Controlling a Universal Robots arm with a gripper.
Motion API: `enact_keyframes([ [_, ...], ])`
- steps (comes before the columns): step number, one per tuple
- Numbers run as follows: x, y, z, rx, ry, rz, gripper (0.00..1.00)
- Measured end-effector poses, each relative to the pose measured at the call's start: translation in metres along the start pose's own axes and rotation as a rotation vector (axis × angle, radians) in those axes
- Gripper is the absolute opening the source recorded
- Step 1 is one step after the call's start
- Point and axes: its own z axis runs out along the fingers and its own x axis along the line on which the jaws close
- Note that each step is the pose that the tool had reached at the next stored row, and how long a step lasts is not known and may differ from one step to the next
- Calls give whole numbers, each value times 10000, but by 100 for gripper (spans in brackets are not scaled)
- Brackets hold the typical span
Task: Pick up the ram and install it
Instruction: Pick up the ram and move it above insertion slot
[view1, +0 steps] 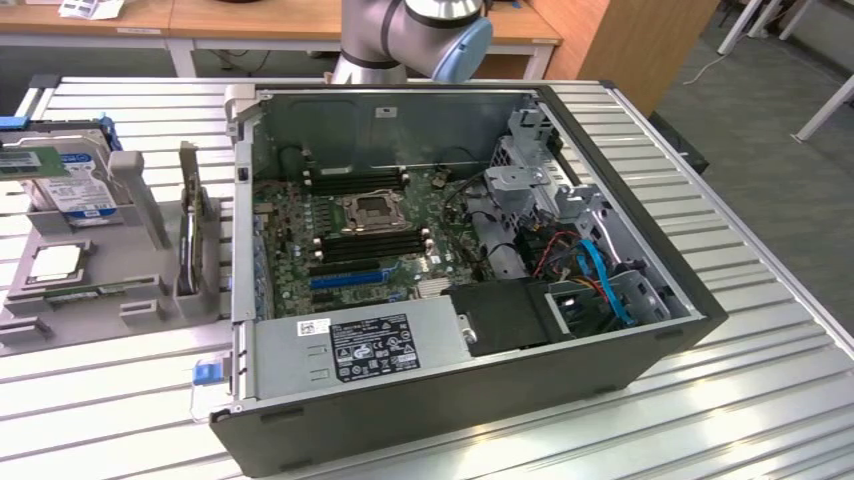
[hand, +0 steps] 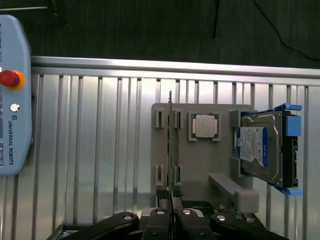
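Observation:
The ram (hand: 170, 145) is a thin green stick held on edge above the grey fixture (hand: 200, 165). In the exterior view another ram (view1: 83, 292) lies along the fixture's near side, left of the computer case. My gripper (hand: 170, 212) hangs well above the table with its black fingers (hand: 159, 220) shut together and the ram between them. It holds the ram above the fixture. Black memory slots (view1: 374, 245) lie beside the processor socket (view1: 367, 210) on the green motherboard inside the open case.
The fixture also holds a silver CPU chip (hand: 205, 125), a hard drive (hand: 262, 150) in blue brackets and an upright card (view1: 190, 225). The case (view1: 467, 400) has tall walls, a power supply (view1: 360, 345) and cables (view1: 601, 270). A teach pendant (hand: 12, 100) lies near the table edge.

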Motion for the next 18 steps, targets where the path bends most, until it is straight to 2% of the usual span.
enact_keyframes([
  [10,1,-170,-5,3,-2,2,11],
  [18,3,-356,-12,0,-2,3,11],
])
